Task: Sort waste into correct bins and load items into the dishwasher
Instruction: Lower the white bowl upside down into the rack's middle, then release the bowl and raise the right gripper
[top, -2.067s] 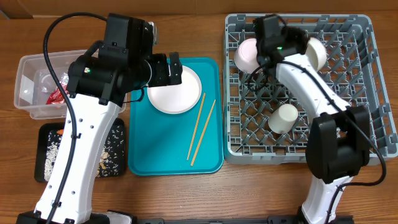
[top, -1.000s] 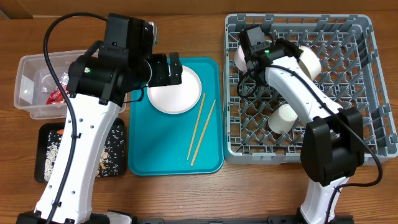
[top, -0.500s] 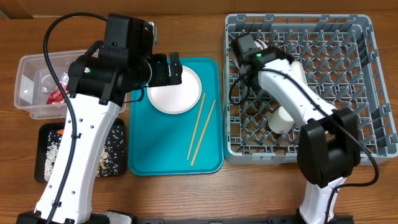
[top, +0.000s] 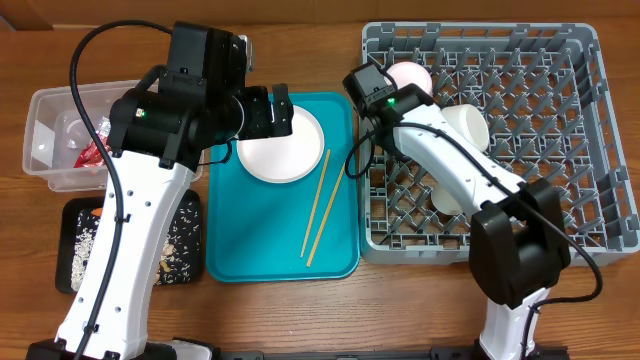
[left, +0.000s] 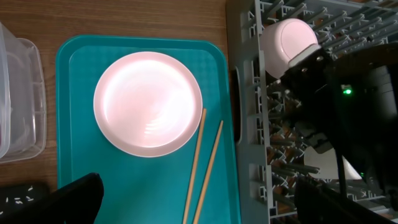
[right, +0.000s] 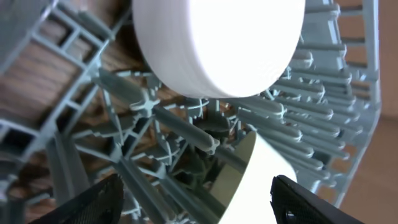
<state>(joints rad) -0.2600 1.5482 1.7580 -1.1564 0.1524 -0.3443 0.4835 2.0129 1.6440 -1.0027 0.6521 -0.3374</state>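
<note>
Right hand (right: 199, 202) hanging released, empty | pink bowl (right: 217, 43) just ahead of its fingers | risk: a careless swing knocking bowl off rack (top: 560, 130) pegs

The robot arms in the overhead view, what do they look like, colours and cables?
The left arm and right arm each have smooth white links between boxy black joint housings. A small green light glows on the right arm, and thin black cables loop alongside. The wrist views show matte black fingers.
</note>
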